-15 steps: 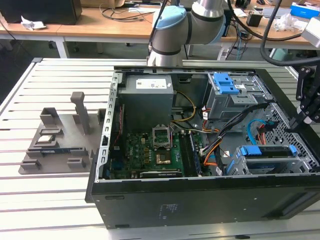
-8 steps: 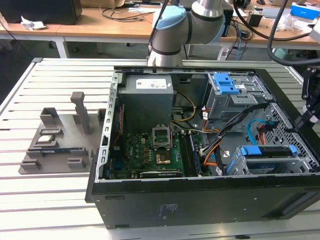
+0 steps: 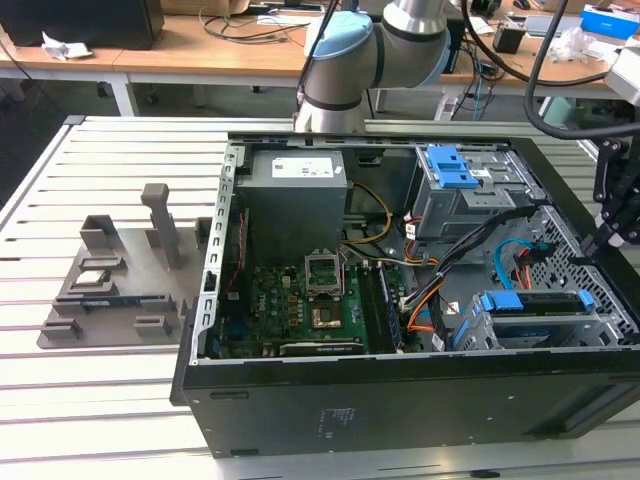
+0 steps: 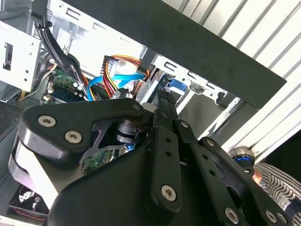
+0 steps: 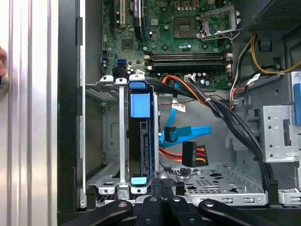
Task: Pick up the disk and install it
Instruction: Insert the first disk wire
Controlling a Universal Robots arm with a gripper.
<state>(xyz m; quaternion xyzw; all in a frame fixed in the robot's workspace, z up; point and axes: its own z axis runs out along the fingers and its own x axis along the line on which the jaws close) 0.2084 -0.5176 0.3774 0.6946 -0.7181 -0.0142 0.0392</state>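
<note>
The disk [image 5: 140, 137] stands on edge in the metal drive cage [image 5: 109, 141] at the case's corner, its blue frame and blue tabs showing. In the exterior view the disk [image 3: 530, 301] lies in the cage at the case's front right. My gripper [image 5: 162, 184] hangs just outside the case wall beside that cage. Its black fingers are pressed together, shut on nothing. The exterior view shows the gripper [image 3: 618, 218] at the right edge, above the case's right wall. In the second wrist view the fingertips [image 4: 162, 101] point toward the cage's blue part [image 4: 176, 85].
The open computer case [image 3: 400, 400] lies on a slatted table [image 3: 100, 400]. Inside are a motherboard [image 3: 300, 300], a power supply [image 3: 296, 200], an upper drive bay with a blue latch plate [image 3: 450, 168] and loose cables [image 5: 188, 136]. A grey fixture block [image 3: 115, 285] stands at the exterior view's left.
</note>
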